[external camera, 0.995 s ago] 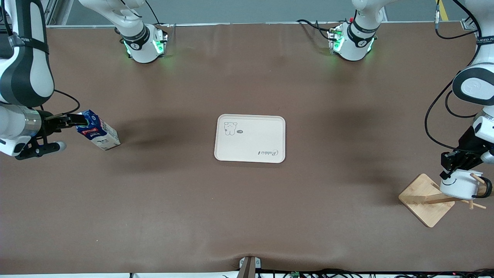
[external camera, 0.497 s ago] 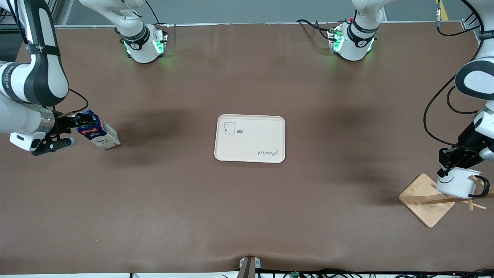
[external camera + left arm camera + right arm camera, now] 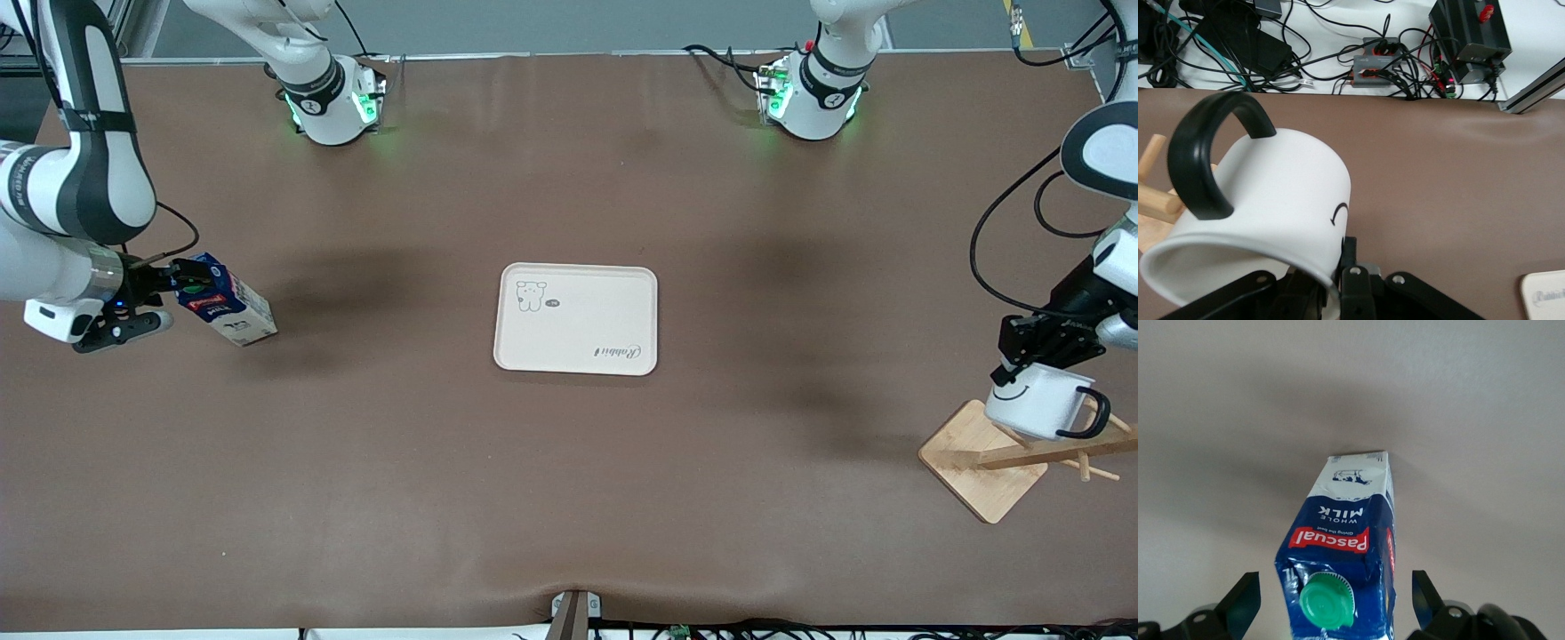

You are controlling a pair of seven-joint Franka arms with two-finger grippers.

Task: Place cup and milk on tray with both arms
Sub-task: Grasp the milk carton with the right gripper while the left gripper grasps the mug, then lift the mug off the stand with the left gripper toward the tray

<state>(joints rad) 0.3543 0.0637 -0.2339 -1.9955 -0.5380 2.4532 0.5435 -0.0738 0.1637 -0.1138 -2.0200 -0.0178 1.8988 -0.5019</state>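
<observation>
A: Start at the right arm's end of the table. What's there?

B: The milk (image 3: 227,300) stands on the brown table (image 3: 569,498), dark blue top and green cap uppermost. The right gripper (image 3: 169,283) sits level with that top, its fingers (image 3: 1241,599) spread wide, one on each side of the carton and clear of it, so nothing is gripped.

A: Is the carton upright?

B: It looks upright, base on the cloth, well apart from the tray (image 3: 576,317).

A: And the tray itself?

B: It lies flat in the middle of the table, with nothing on it, bear drawing at one corner and the "Rabbit" script at the corner diagonal to it.

A: Now the left arm's end?

B: The left gripper (image 3: 1036,356) is clamped tight on the rim of the cup (image 3: 1040,403). The cup hangs tilted in the air, smiley face showing, black handle pointing away from the tray.

A: What is it over?

B: Over the wooden rack (image 3: 987,462), a square base with an upright post and pegs. In the left wrist view the cup (image 3: 1258,207) appears just clear of the pegs (image 3: 1155,187), though I can't be sure
</observation>
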